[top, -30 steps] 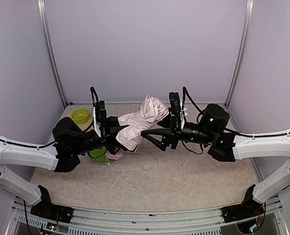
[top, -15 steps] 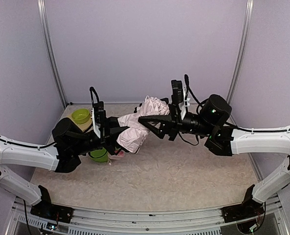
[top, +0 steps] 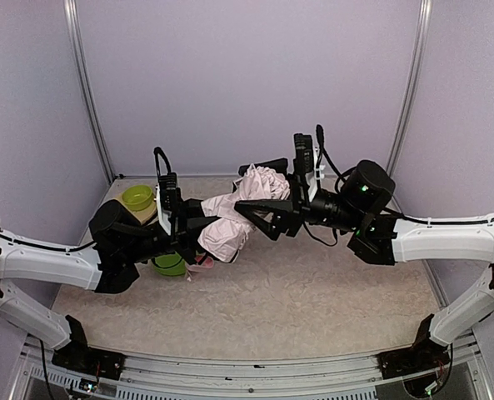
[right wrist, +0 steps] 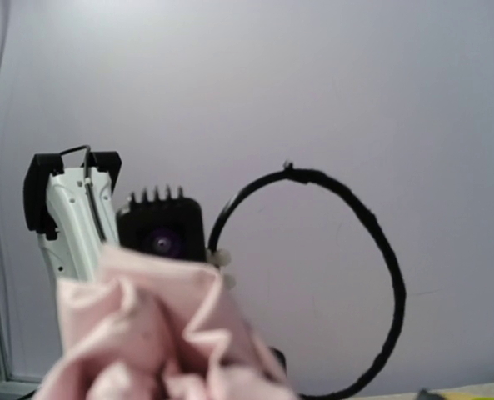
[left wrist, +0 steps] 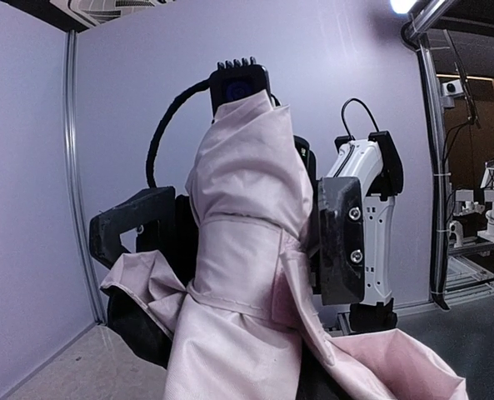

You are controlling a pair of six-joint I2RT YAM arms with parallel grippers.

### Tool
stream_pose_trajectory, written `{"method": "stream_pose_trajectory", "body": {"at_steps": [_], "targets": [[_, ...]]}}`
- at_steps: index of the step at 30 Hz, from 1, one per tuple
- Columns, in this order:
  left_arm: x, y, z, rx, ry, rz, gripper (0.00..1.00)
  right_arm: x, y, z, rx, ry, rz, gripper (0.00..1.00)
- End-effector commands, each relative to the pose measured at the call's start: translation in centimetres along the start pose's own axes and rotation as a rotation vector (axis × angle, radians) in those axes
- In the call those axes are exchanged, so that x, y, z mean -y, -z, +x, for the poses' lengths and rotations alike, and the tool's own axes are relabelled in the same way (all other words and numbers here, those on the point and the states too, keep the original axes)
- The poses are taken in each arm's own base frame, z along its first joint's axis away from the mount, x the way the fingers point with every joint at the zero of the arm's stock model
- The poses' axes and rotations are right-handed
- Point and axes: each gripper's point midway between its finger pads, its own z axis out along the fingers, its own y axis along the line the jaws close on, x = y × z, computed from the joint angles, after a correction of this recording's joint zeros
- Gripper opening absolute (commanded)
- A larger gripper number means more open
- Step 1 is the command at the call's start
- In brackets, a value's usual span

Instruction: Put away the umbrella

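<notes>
The umbrella (top: 234,218), a loose bundle of pale pink fabric, hangs in the air between the two arms. My left gripper (top: 202,227) is shut on its lower end, and a small pink piece (top: 195,263) dangles below it. My right gripper (top: 241,189) is open, one finger above and one below the bundle's crumpled upper end. In the left wrist view the umbrella (left wrist: 247,250) fills the middle and hides my own fingers; the right gripper's black fingers (left wrist: 342,242) stand either side of it. The right wrist view shows the fabric's top (right wrist: 147,333).
A lime-green bowl (top: 137,197) sits at the back left of the beige mat (top: 296,300). A green cup (top: 169,265) stands under the left gripper. Lilac walls and metal posts (top: 408,92) close in the back and sides. A black cable loop (right wrist: 380,250) arcs behind the left wrist.
The right gripper has moved upward at the umbrella's upper end, and its fingers now straddle the fabric. The left gripper has kept its hold in place.
</notes>
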Motion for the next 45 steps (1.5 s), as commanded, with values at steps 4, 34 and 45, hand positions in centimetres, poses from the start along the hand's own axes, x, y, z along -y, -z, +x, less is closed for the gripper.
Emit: {"method": "stream_pose_trajectory", "body": {"at_steps": [4,34,45], "targets": [[-0.5,0.1,-3.8,0.16,0.03,-0.002,0.0,-1.4,-0.7,2.9,-0.066,0.013,-0.042,0.92],[-1.4,-0.1,5.3,-0.133,0.069,-0.064,0.65,-0.5,0.2,-1.3,-0.118,0.043,0.017,0.0],[-4.4,4.4,11.6,-0.434,-0.02,-0.297,0.99,5.7,6.2,0.3,-0.284,0.154,0.402,0.0]]}}
